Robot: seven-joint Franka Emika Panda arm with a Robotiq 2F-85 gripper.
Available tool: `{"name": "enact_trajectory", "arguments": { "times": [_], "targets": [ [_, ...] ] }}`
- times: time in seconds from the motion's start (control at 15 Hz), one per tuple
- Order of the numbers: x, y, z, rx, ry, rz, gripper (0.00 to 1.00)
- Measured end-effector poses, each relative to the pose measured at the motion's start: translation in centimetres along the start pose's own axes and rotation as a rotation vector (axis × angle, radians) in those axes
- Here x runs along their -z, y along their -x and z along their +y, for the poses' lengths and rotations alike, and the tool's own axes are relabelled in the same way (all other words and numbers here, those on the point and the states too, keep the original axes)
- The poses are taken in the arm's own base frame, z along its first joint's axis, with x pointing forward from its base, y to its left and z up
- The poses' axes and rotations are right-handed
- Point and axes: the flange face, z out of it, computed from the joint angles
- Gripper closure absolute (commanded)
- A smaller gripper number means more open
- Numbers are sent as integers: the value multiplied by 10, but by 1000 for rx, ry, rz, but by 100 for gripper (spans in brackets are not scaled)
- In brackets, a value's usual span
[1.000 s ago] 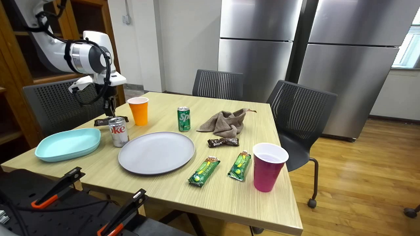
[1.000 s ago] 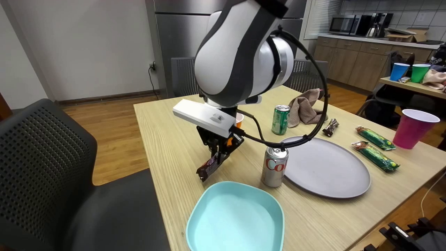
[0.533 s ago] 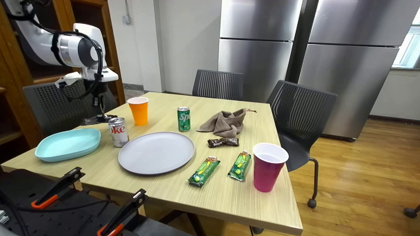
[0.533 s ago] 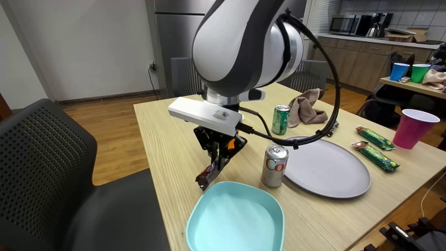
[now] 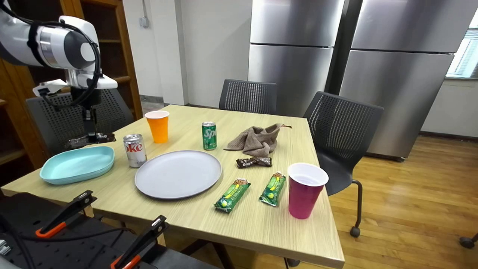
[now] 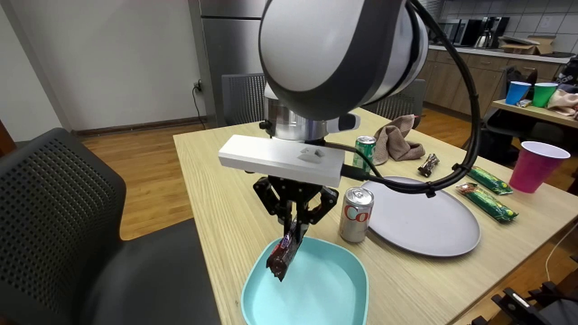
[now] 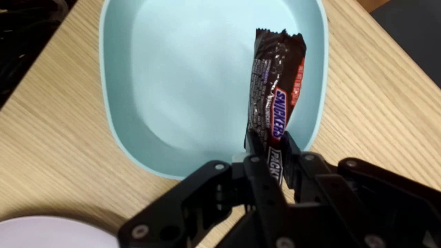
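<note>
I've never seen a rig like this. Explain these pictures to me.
The mostly white machine is a robot arm, with a black two-fingered gripper at its end. Two views come from cameras standing apart from the arm, looking across the table. The third comes from a camera on the wrist, looking down past the gripper.

The gripper is closed on a Snickers bar, holding it above a turquoise tray that sits on the table. Also on the table are a Coke can, a grey plate, an orange cup, a Sprite can, a brown cloth, a small dark-wrapped bar, two green-wrapped bars and a magenta cup.
</note>
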Motion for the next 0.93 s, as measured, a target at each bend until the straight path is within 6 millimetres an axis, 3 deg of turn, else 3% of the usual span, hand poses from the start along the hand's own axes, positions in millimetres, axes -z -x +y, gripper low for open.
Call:
{"name": "enact_trajectory", "arguments": {
  "times": [0.4, 0.47, 0.6, 0.93],
  "targets": [
    [-12, 19, 15, 62, 44, 2, 96],
    [-13, 20, 16, 66, 47, 2, 58],
    [-14, 22, 17, 69, 51, -1, 50],
    [-13, 29, 15, 83, 47, -3, 12]
  ]
}}
